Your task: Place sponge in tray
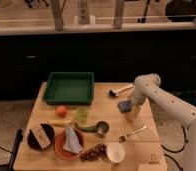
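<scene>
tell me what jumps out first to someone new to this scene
The white robot arm reaching in from the right stands out first, its claw low at the right side of the wooden table, beside a blue sponge. Next is the green tray at the back left of the table, with nothing visible in it. The front left is crowded with dishes, including an orange plate bearing a grey-blue cloth.
</scene>
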You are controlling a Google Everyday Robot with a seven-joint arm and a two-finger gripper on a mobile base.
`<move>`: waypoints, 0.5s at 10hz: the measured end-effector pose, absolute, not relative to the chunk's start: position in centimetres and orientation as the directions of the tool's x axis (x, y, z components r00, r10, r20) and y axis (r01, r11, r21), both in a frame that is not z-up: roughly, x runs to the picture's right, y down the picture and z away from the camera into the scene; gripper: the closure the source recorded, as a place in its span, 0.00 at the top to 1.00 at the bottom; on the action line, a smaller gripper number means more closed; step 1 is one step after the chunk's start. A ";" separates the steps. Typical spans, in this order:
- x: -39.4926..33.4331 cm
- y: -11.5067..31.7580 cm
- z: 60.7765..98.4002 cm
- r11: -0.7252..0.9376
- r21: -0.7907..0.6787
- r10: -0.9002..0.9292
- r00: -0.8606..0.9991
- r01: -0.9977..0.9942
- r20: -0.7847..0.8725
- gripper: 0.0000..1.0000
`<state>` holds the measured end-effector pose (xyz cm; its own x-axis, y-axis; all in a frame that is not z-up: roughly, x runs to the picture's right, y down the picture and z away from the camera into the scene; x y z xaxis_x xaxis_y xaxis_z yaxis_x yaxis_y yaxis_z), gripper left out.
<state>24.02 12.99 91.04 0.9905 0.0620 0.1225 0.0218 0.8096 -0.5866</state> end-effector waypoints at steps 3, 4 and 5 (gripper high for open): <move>24.0 13.2 91.2 0.805 -0.593 0.067 0.991 0.016 0.118 0.79; 23.9 13.3 91.2 0.803 -0.596 0.069 0.991 0.014 0.116 0.78; 23.9 13.4 91.3 0.801 -0.598 0.070 0.991 0.013 0.115 0.78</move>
<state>23.92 13.42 91.30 0.9910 0.0699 0.1145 0.0126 0.8014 -0.5980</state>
